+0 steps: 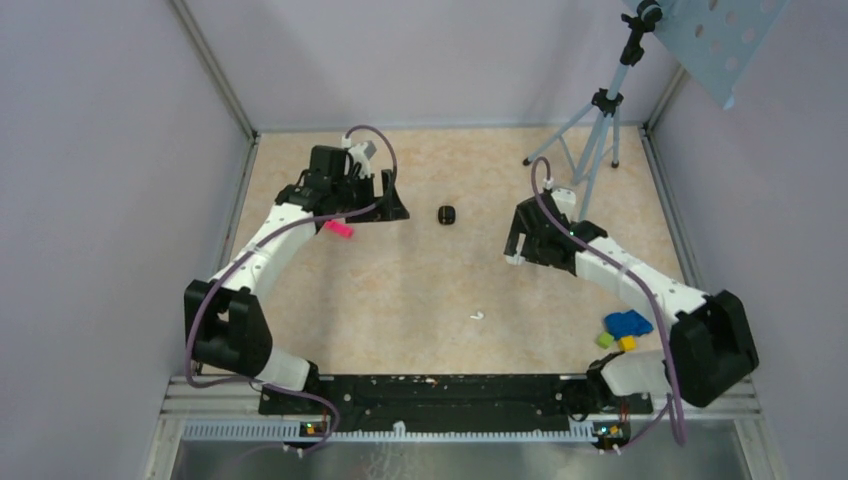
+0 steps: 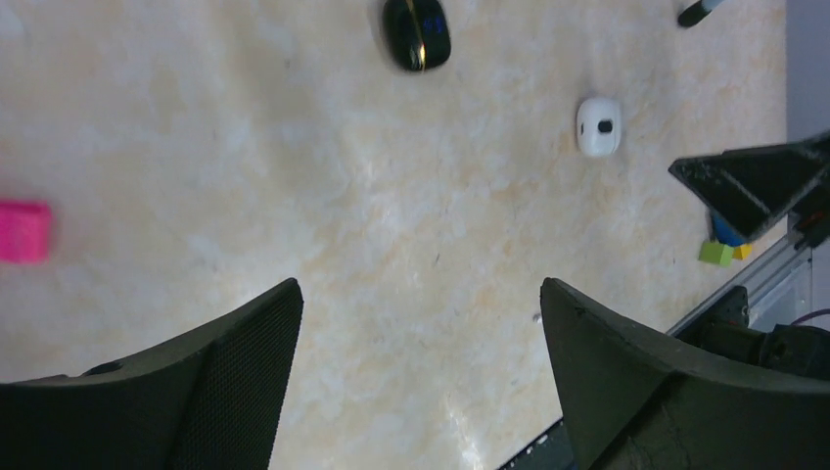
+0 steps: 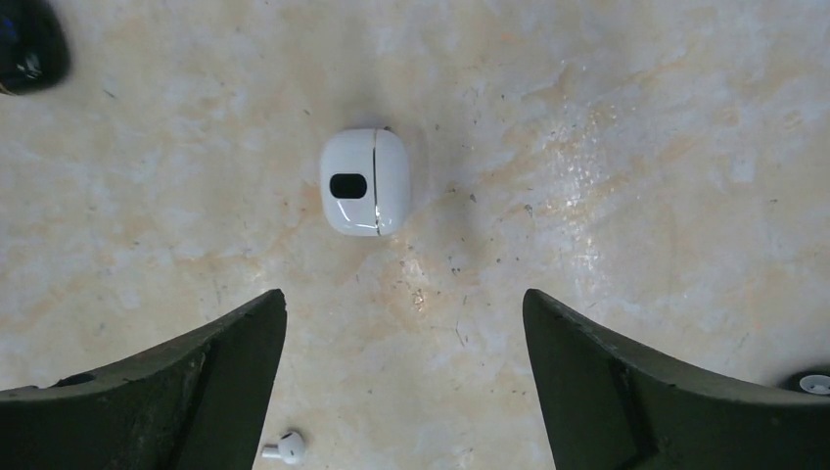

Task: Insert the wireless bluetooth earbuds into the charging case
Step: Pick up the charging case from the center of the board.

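Small blue marks are seen on the black charging case (image 2: 416, 32), but they are too blurred to be read. A dark oval spot and a thin lid line are seen on the white charging case (image 3: 364, 182), which is shut.

The black charging case is set near the middle of the table (image 1: 420, 290), toward the far edge, between the two grippers. The white charging case is laid flat just ahead of the right gripper (image 3: 403, 382) and is not touched by it. One white earbud (image 3: 284, 448) is laid on the bare table, apart from both cases and closer to the near edge.

The fingers of the right gripper are held wide apart, with nothing between them. The fingers of the left gripper (image 2: 421, 372) are held wide apart too, above bare table, and the black charging case is seen well ahead of them. A pink block (image 2: 23, 231) is laid toward the left edge.
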`<control>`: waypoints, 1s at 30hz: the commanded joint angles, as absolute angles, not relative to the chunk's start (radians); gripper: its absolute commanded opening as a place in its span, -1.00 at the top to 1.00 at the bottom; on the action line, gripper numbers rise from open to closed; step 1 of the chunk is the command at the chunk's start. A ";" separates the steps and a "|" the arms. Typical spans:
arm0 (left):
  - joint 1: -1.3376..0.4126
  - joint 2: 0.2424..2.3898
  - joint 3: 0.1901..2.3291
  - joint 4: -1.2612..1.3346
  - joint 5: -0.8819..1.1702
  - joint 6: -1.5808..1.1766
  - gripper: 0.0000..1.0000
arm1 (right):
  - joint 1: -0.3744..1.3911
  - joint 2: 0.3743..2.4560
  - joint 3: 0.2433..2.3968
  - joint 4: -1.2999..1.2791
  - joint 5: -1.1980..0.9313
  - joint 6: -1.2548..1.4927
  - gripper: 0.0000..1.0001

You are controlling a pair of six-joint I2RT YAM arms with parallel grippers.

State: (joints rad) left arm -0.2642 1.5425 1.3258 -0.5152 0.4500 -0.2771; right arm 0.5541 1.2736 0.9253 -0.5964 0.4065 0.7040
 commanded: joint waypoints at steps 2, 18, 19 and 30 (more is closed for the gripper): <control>-0.267 1.380 1.072 -0.424 0.444 -0.415 -0.96 | 0.519 1.402 0.954 -0.525 0.306 0.658 -0.70; -0.267 1.333 1.066 -0.538 0.550 -0.364 -0.97 | 0.476 1.664 1.005 -0.371 0.263 0.551 -0.36; -0.267 1.331 1.061 -0.539 0.551 -0.364 -0.97 | 0.476 1.677 1.007 -0.363 0.261 0.554 -0.35; -0.268 1.323 1.027 -0.517 0.548 -0.399 -0.97 | 0.476 1.755 1.055 -0.355 0.276 0.561 -0.35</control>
State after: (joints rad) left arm -0.2646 1.3567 1.0523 -0.5491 0.5270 -0.3782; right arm 0.4862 1.7264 1.0176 -0.3763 0.2710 0.5591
